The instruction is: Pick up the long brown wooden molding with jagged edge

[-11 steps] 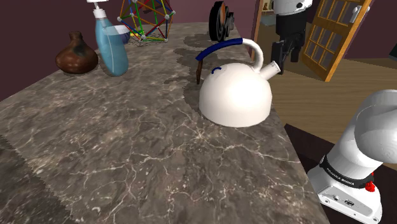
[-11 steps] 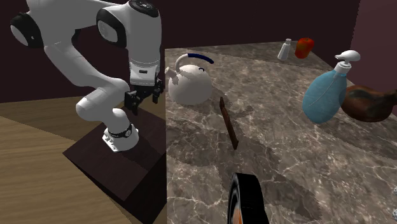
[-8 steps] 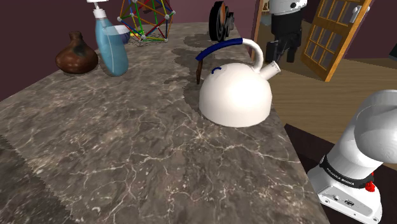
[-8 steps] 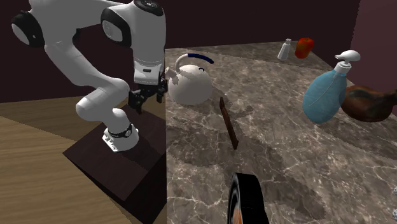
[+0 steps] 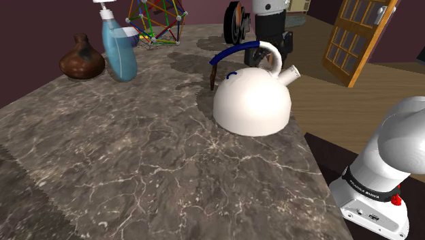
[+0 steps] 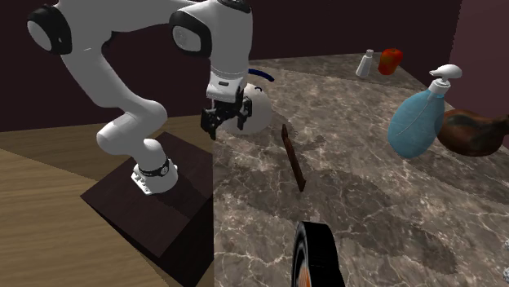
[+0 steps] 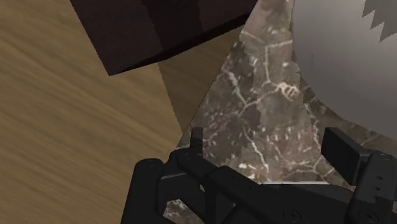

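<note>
The black two-finger end effector [image 6: 223, 122] hangs open, its fingers [image 7: 342, 150] standing apart with nothing between them, pointing down over the edge of the dark marble-veined desk [image 6: 367, 220] where the stone meets the brown wooden floor [image 7: 76, 127]. In the second exterior view it sits left of centre in the upper half of the frame, at the end of the white arm [image 6: 231, 37], just in front of the round white kettle with a blue handle [image 6: 259, 110]. The long brown wooden molding with a jagged edge [image 6: 293, 157] lies flat on the desk near the centre of that frame, just to the right of the kettle and apart from the end effector; in the shoulder view one end of it peeks out at the kettle's upper left. Farther out, a blue spray bottle with a white nozzle [image 6: 416, 122] and a squat brown vase [image 6: 473, 134] stand at the frame's right, and a black disc [image 6: 314, 257] rises at the bottom edge. The dark box stand [image 6: 155, 212] lies at lower left.
</note>
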Controlling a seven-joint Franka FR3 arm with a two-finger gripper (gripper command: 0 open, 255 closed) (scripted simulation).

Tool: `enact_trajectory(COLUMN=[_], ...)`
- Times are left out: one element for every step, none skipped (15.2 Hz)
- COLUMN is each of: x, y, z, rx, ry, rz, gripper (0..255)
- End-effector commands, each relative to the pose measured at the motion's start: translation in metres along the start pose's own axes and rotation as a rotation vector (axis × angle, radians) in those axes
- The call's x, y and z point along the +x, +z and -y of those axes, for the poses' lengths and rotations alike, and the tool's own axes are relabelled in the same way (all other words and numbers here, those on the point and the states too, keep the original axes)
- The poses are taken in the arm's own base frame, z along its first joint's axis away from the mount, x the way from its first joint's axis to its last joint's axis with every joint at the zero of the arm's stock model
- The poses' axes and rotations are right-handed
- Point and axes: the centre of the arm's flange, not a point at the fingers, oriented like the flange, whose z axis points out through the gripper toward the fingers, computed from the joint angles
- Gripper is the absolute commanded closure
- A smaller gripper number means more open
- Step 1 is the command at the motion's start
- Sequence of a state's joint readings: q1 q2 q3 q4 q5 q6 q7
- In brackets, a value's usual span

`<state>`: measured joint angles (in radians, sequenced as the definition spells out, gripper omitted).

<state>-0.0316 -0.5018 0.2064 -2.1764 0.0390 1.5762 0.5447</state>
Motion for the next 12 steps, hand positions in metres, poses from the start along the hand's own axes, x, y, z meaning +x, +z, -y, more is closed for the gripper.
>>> enact_trajectory(x=[0.016,0.023,0.031,0.038,0.046,0.055,0.063,0.072,0.081,0.090,0.099,0.109], y=[-0.009,-0.012,-0.015,-0.018,-0.021,-0.025,-0.028,-0.032,-0.036,-0.040,-0.043,-0.048], z=[0.016,0.025,0.033,0.041,0.049,0.057,0.064,0.071,0.078,0.084,0.090,0.096], rx=[0.016,0.023,0.030,0.037,0.044,0.050,0.057,0.064,0.071,0.078,0.085,0.092], ry=[0.071,0.104,0.137,0.170,0.203,0.236,0.269,0.302,0.335,0.368,0.401,0.434], rz=[-0.013,-0.020,-0.026,-0.033,-0.039,-0.046,-0.052,-0.059,-0.065,-0.072,-0.078,-0.085], gripper=[0,0,0,0,0,0,0,0,0,0,0,0])
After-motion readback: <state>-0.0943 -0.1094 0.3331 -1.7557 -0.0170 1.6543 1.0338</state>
